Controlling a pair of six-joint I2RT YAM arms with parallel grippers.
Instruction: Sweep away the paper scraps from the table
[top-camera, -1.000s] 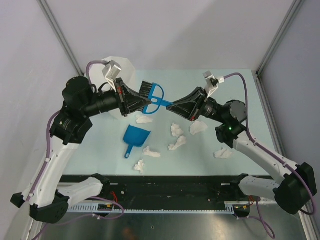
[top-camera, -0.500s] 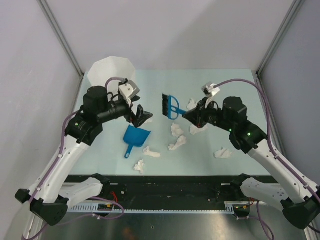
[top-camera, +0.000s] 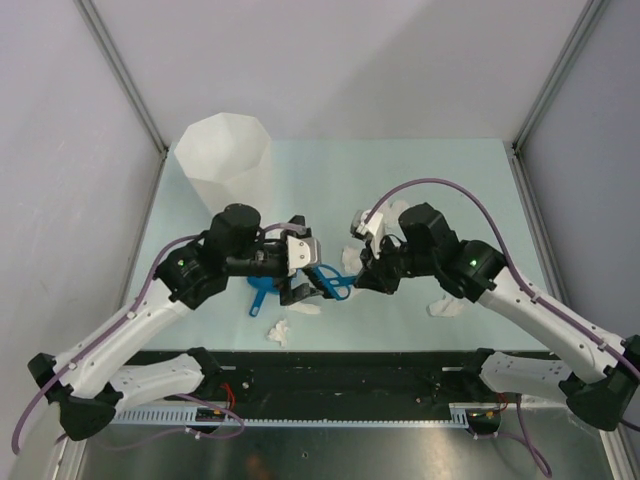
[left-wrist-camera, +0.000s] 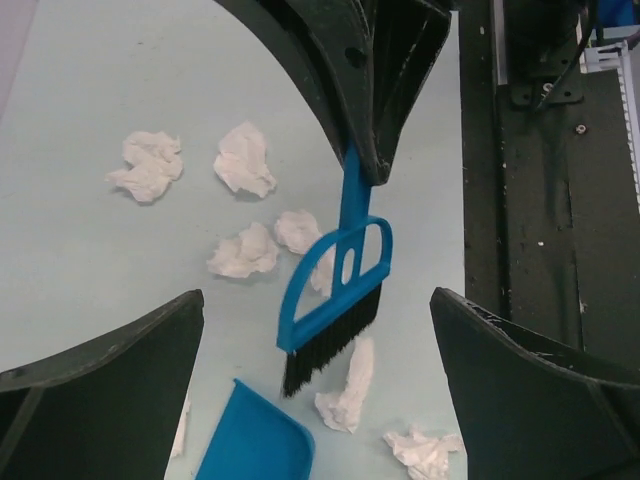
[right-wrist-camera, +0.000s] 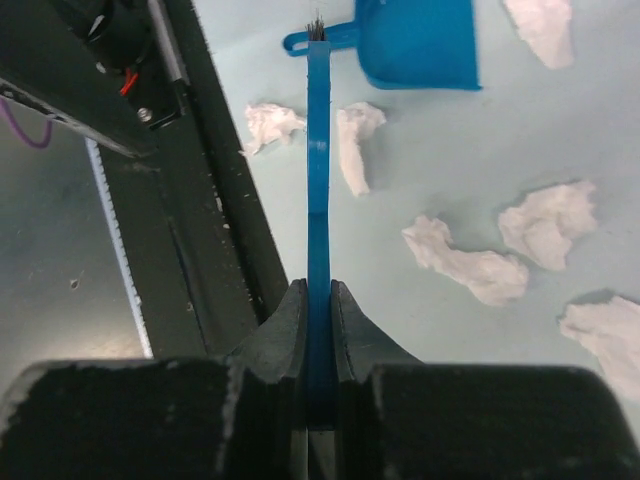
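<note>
My right gripper (top-camera: 362, 275) (right-wrist-camera: 319, 295) is shut on the handle of a blue hand brush (top-camera: 330, 280) (right-wrist-camera: 318, 180), whose black bristles hang well above the table (top-camera: 430, 180). Facing it, my left gripper (top-camera: 305, 265) (left-wrist-camera: 315, 300) stands wide open with nothing in it. The brush (left-wrist-camera: 335, 290) sits between its fingers, untouched, and a blue dustpan (top-camera: 262, 288) (left-wrist-camera: 255, 440) (right-wrist-camera: 420, 45) lies below. Several white paper scraps lie around them: one (left-wrist-camera: 348, 385) right by the dustpan, others (left-wrist-camera: 243, 252) (left-wrist-camera: 148, 165) farther off and at the near edge (top-camera: 278, 330) (top-camera: 447, 307).
A tall white faceted bin (top-camera: 222, 158) stands at the back left corner. Grey walls enclose the table on three sides, and a black front rail (top-camera: 340, 375) runs along the near edge by the arm bases.
The left gripper let go of the brush and opened wide. Both arms came down from near the bin to the table's near middle, the right one bringing the brush over the scraps.
</note>
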